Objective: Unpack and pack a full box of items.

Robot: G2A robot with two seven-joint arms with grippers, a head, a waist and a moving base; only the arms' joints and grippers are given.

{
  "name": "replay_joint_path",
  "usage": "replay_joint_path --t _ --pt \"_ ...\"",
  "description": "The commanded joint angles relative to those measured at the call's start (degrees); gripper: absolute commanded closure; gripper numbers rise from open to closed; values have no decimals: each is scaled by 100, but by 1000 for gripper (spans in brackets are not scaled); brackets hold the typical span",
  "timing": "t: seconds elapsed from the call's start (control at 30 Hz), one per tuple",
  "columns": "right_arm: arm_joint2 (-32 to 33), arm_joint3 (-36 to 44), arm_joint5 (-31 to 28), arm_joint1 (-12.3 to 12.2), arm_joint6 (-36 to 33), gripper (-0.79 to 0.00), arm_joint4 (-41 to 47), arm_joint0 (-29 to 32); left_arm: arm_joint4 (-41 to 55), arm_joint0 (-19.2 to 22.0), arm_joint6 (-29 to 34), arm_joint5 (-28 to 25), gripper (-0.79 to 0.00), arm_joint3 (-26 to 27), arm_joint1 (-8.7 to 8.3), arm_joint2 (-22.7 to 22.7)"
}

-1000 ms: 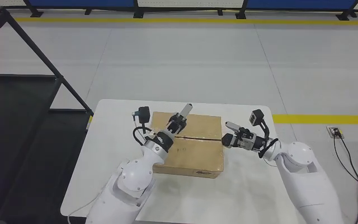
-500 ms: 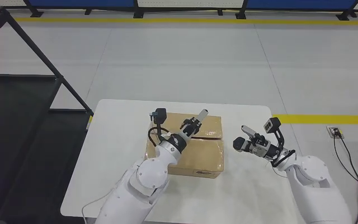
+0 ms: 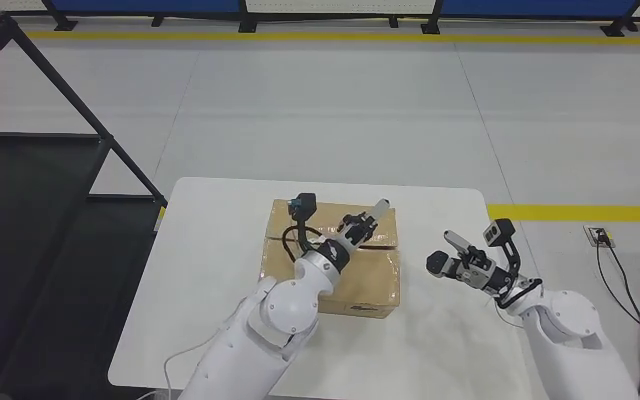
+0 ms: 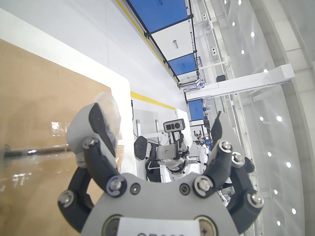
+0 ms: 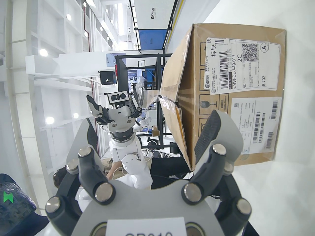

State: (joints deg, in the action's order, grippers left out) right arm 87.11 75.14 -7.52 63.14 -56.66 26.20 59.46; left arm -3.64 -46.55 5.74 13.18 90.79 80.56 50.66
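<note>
The cardboard box [image 3: 372,282] sat closed in the middle of the white counter [image 3: 190,300], its top seam taped. The left pincer [image 3: 368,216] hung spread over the box's top near the right end of that seam, with a scrap of clear film [image 4: 108,103] clinging to one fingertip. The right pincer [image 3: 446,252] was spread too, apart from the box, facing its labelled right side over the counter.

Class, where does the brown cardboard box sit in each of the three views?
Top view: brown cardboard box mid-table, under the left pincer.
Left wrist view: box top close beside that pincer.
Right wrist view: labelled box end ahead of the right pincer.
Shared landmark: white table.
</note>
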Motion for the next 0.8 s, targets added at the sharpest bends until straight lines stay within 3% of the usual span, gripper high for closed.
replay_joint_path --t 0.0,0.57,0.77 --pt "2 -19 -14 -7 -15 -785 14 2 -44 1 -9 3 -785 -12 26 -43" --pt "9 -92 -82 -62 -56 -785 114 22 -133 113 -35 -67 -785 -260 257 -226" --pt "26 -25 -243 -73 -78 -785 232 48 -90 9 -52 -169 -785 173 248 137"
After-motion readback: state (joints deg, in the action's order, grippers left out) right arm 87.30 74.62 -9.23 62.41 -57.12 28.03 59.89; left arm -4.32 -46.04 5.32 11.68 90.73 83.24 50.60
